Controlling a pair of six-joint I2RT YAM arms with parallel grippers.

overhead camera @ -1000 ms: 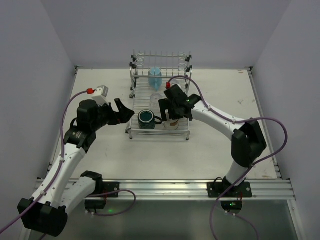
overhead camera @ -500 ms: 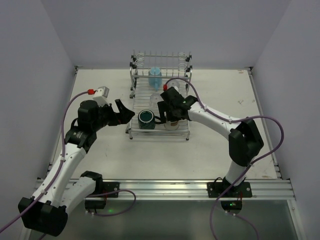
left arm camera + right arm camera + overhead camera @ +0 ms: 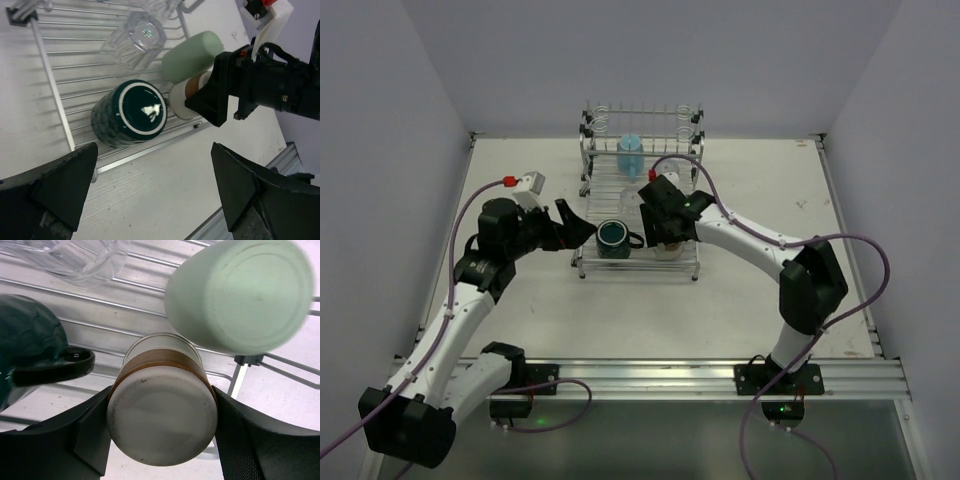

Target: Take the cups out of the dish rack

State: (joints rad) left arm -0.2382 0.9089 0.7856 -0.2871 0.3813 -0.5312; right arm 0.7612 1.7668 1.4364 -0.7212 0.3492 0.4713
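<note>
Overhead and both close wrist views share the dish rack (image 3: 620, 268).

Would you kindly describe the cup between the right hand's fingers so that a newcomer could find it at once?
Look at the chrome wire dish rack, then along its near edge. Just right of the dark teal handled mug sits the off-white cup with a brown band, the only banded one; the pale green cup beside it is plain.

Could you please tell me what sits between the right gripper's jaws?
A beige cylindrical cup with a brown band, on the chrome wire dish rack; the right wrist view shows the right gripper with a jaw each side. Contact is unclear.
</note>
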